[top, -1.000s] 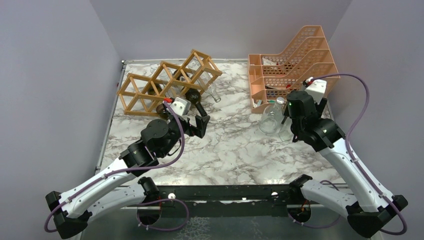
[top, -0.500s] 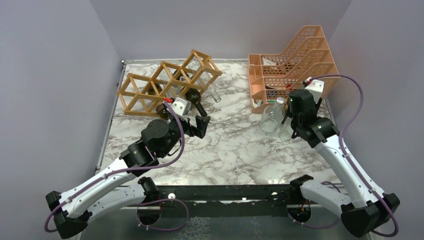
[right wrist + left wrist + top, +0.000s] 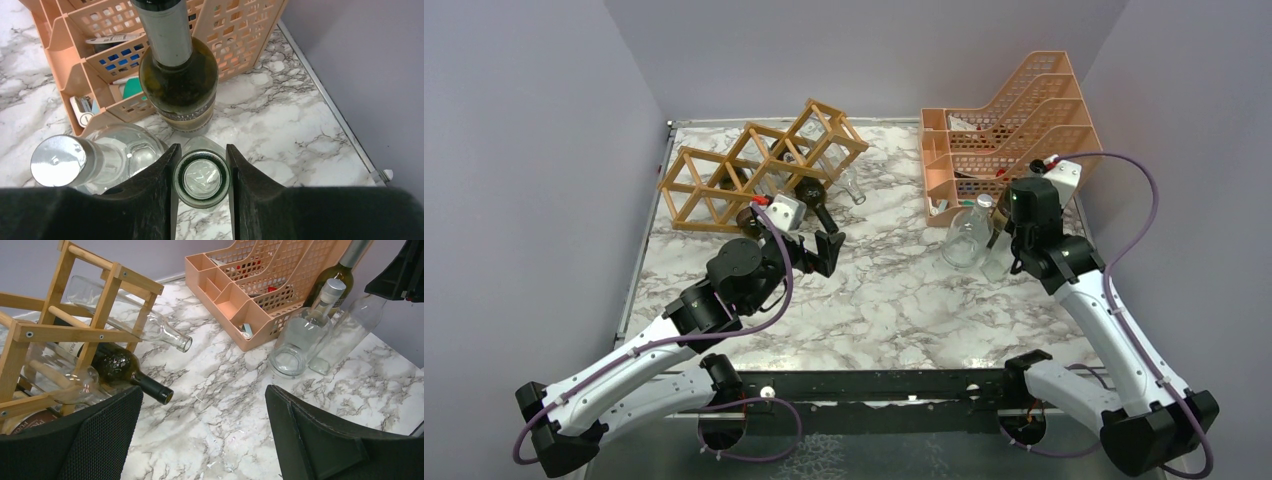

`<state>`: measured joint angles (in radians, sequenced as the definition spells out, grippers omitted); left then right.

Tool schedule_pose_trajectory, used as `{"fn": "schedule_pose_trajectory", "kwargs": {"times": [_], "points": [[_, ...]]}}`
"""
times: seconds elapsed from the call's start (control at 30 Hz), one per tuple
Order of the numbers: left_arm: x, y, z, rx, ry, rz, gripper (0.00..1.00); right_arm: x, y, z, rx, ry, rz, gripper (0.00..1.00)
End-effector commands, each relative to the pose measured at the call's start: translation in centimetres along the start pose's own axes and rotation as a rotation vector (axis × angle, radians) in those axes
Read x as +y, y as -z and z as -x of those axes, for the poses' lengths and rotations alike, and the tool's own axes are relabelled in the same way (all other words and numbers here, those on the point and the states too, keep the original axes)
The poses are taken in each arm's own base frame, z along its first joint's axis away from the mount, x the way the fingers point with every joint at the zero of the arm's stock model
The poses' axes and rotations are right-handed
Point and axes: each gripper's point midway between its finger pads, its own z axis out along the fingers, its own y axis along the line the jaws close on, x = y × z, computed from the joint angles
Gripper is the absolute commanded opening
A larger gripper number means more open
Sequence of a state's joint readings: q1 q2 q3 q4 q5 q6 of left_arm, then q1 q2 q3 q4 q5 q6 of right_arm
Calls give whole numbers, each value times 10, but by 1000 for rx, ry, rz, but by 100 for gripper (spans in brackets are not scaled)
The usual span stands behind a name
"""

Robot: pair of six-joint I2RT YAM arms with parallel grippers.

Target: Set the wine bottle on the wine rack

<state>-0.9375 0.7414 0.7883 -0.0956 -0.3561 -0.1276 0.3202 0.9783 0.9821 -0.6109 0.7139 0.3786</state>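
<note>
Label on green bottle (image 3: pixel 177 85) blurred beyond reading, right arm bent down, right pincer (image 3: pixel 202 161) pinching upright clear wine bottle (image 3: pixel 201 180) at its neck, left pincer (image 3: pixel 203 390) spread wide, wine rack (image 3: pixel 65 332) just to its left.

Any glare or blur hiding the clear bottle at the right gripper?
Right wrist: sharp, mouth of the clear bottle plain inside the right gripper; silver cap beside it glints. Top external: bottle faint against marble, table glares up front. Left wrist: focused, glass pale.
</note>
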Motion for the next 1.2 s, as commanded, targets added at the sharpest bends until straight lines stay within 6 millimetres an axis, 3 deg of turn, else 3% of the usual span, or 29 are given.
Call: {"fn": "schedule_pose_trajectory", "kwargs": {"times": [0.0,0.13,0.3,0.5,0.77,1.17], "points": [[-4,-3,-8,12,22,-13,99,-3,14,12,-19,-32,37,17],[-10,-10,-14,32,18,-34,99,-2,28,14,4,-3,98,3],[-22,-17,-19,6,23,-93,99,7,46,10,64,52,218,1],[-54,-21,-34,-61,-20,-291,99,46,79,3,127,115,533,1],[-93,-33,-71,20,-6,-483,99,95,126,-2,162,167,939,1],[-146,-43,-128,191,88,-733,99,144,163,-2,196,85,1302,1]]}}
